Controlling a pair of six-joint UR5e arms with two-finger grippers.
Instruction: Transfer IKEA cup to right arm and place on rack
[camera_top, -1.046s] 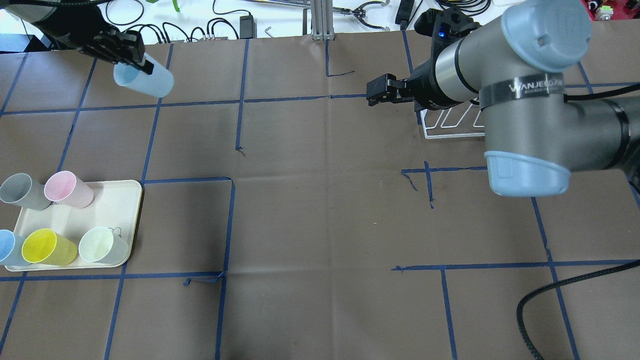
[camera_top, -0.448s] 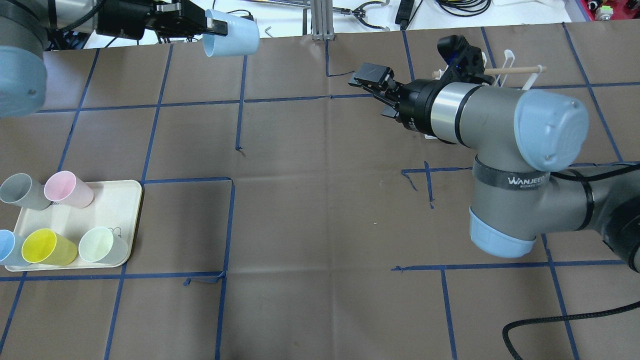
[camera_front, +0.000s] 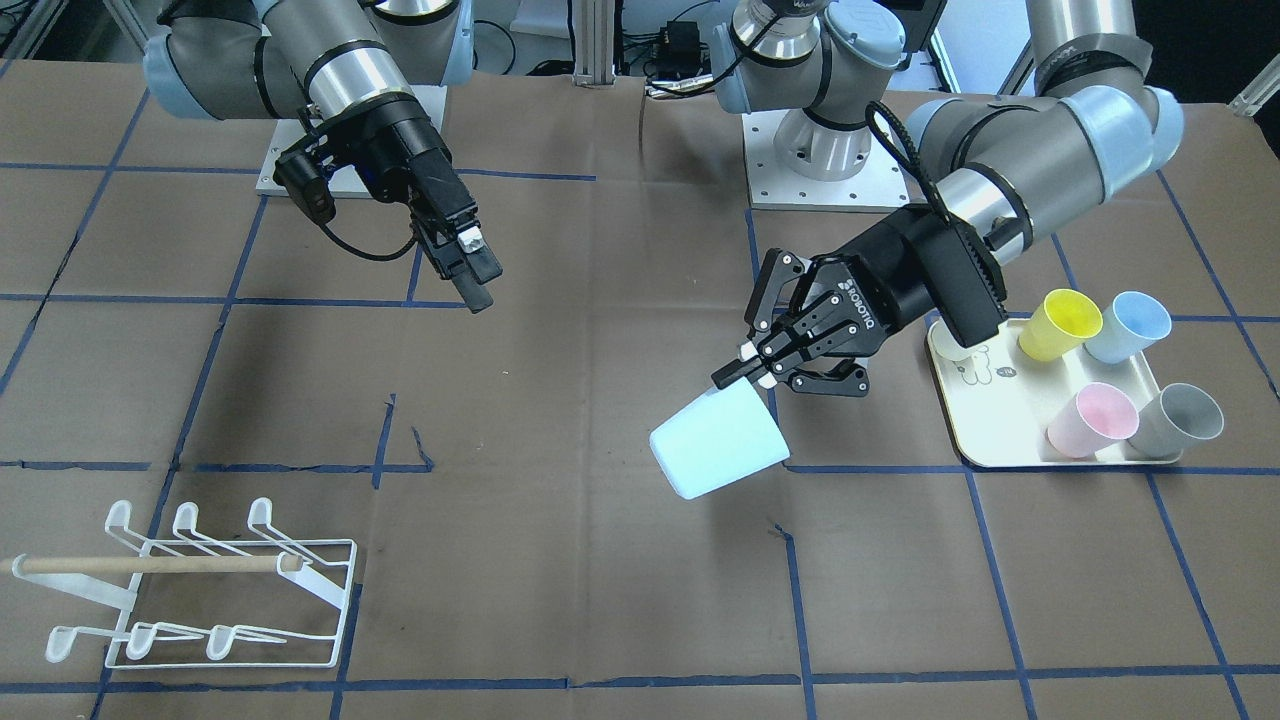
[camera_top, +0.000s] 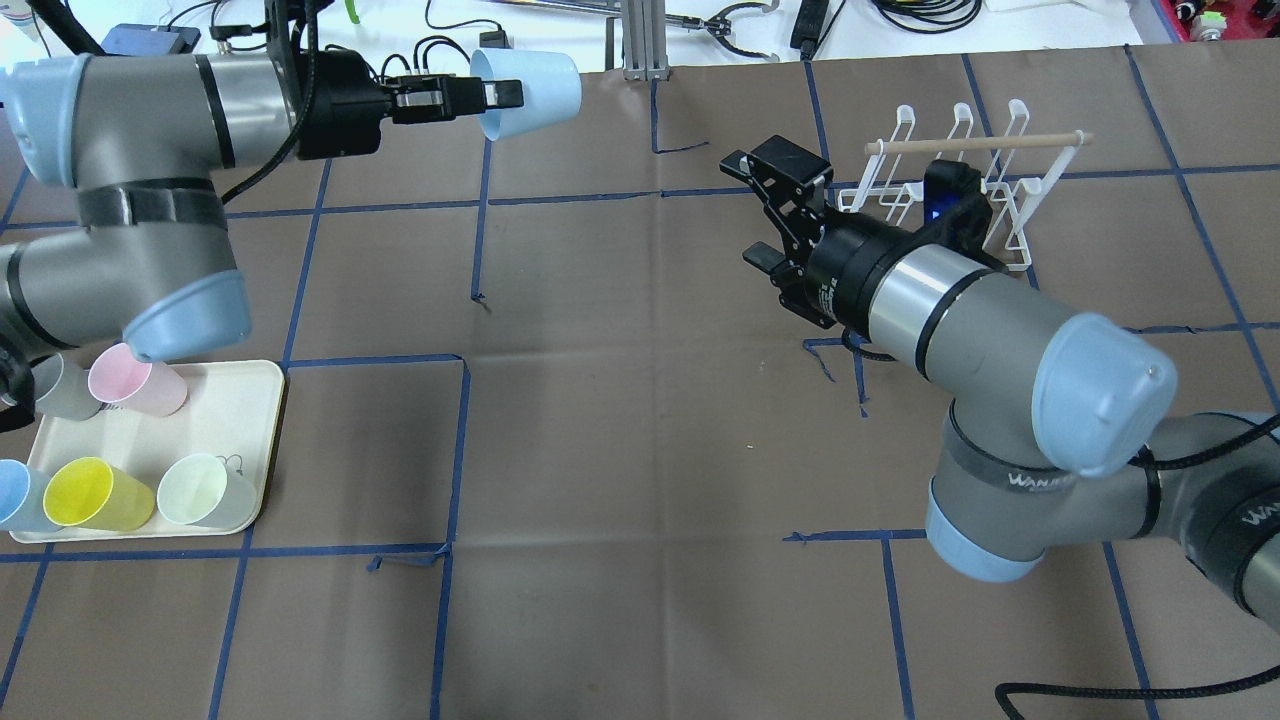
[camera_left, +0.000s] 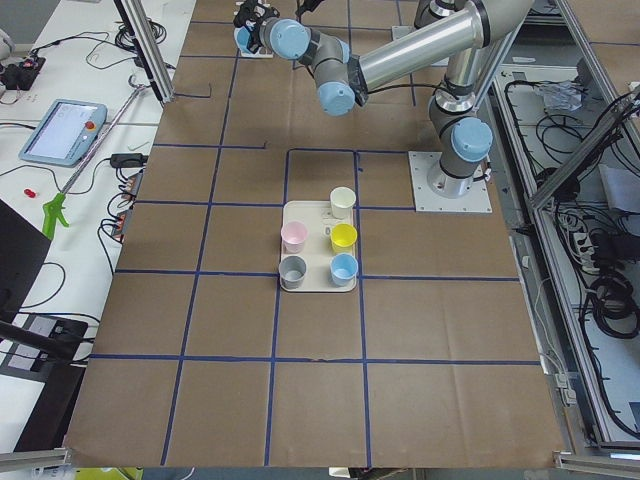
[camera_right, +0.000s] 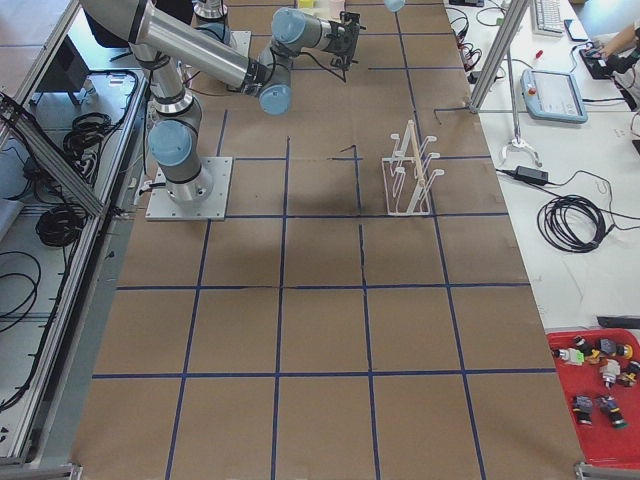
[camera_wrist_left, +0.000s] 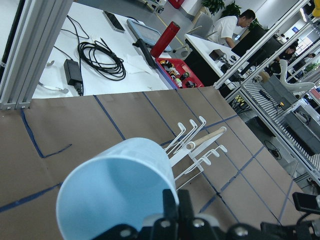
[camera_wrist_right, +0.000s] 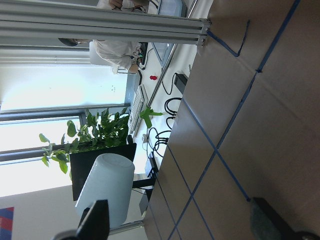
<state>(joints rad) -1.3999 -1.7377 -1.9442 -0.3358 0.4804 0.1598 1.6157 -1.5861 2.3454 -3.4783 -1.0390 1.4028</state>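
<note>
Left gripper (camera_top: 497, 93): clamped on rim of pale blue plastic cup (camera_top: 532, 84), held sideways aloft, well apart from white wire rack (camera_top: 975, 143).
Right gripper (camera_top: 752, 210): fingers spread, empty, raised well away from rack.
Risk: thin rim pinch likely to slip or tilt at handover.
Around: cream tray (camera_top: 245, 400) with coloured cups (camera_top: 95, 493), far from rack.
In the way: rack itself, on table, well away from right gripper.
</note>
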